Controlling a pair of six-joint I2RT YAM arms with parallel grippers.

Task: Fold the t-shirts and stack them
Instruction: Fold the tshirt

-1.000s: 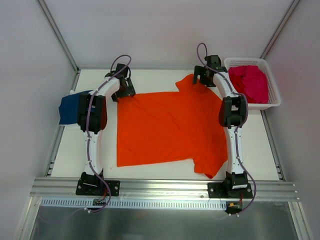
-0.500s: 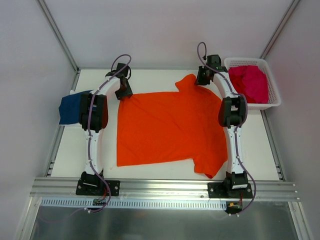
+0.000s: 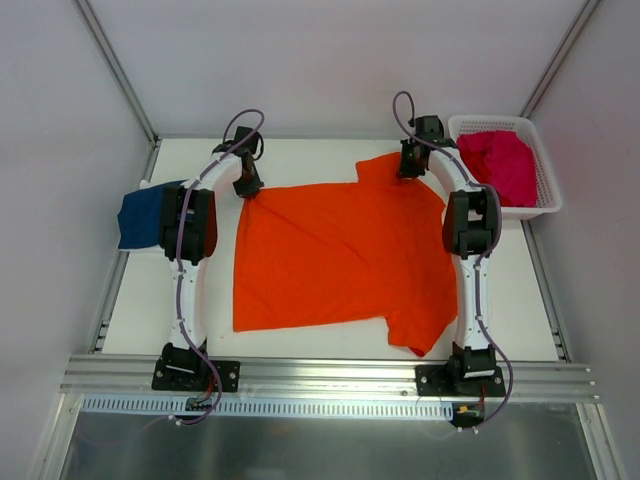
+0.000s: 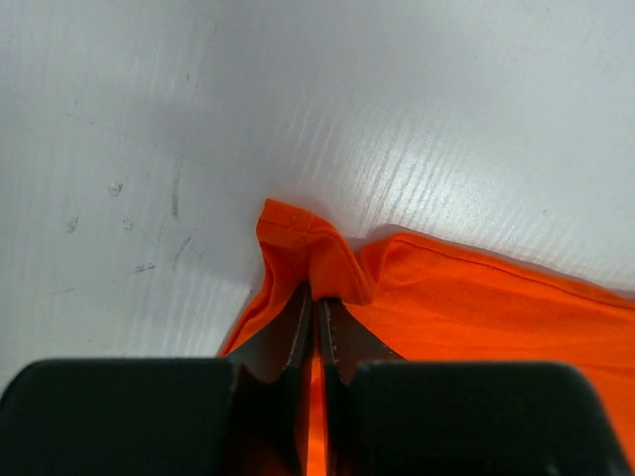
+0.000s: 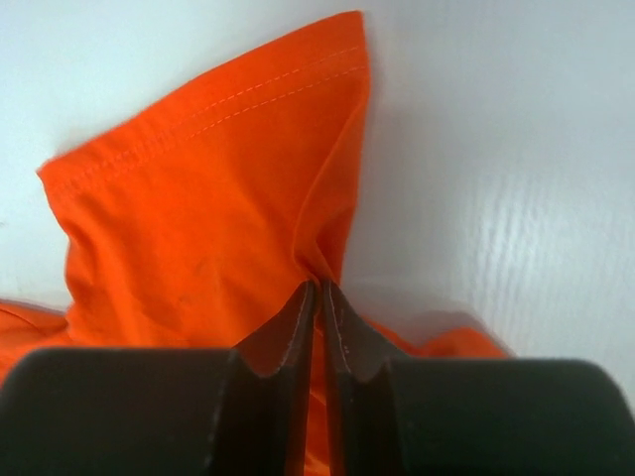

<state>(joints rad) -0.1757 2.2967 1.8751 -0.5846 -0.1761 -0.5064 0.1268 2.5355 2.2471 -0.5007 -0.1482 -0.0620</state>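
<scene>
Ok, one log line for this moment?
left gripper: shut on orange t-shirt, far-left corner | right gripper: shut on its far sleeve | navy t-shirt: off to the left | pink t-shirts: in basket

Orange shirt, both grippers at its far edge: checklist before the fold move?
1. Left gripper shut on the orange t-shirt, far left corner: ok.
2. Right gripper shut on cloth at the far sleeve: ok.
3. Number of layers caught in each pinch: cannot tell.
4. Shirt body spread flat on the table: ok, bunched only at the pinches.
5. No other object lying on the shirt: ok.
6. Navy t-shirt apart from the orange one: ok.
</scene>
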